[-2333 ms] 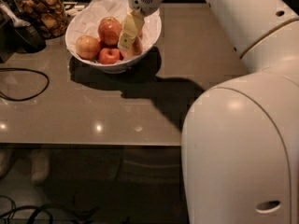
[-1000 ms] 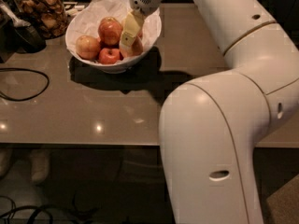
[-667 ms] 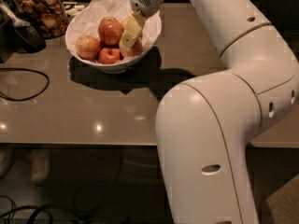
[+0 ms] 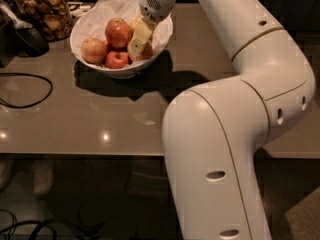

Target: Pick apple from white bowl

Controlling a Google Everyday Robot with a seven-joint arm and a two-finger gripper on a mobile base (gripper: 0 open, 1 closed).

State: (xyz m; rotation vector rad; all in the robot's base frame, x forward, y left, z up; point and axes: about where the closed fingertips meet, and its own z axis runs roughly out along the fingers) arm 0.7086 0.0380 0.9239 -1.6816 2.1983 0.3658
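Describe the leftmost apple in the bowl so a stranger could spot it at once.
On the grey-brown table, find the white bowl beside the jar of brown snacks; the gripper hangs in its right side. The apple lies at the bowl's left wall, pale yellow-orange, unlike the small red apple and larger red-streaked apple beside it.

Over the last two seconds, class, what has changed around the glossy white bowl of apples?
The robot's big white arm swung left across the view. The gripper stayed low inside the wide white bowl; the pale yellow-orange apple lies unmoved, nothing lifted.
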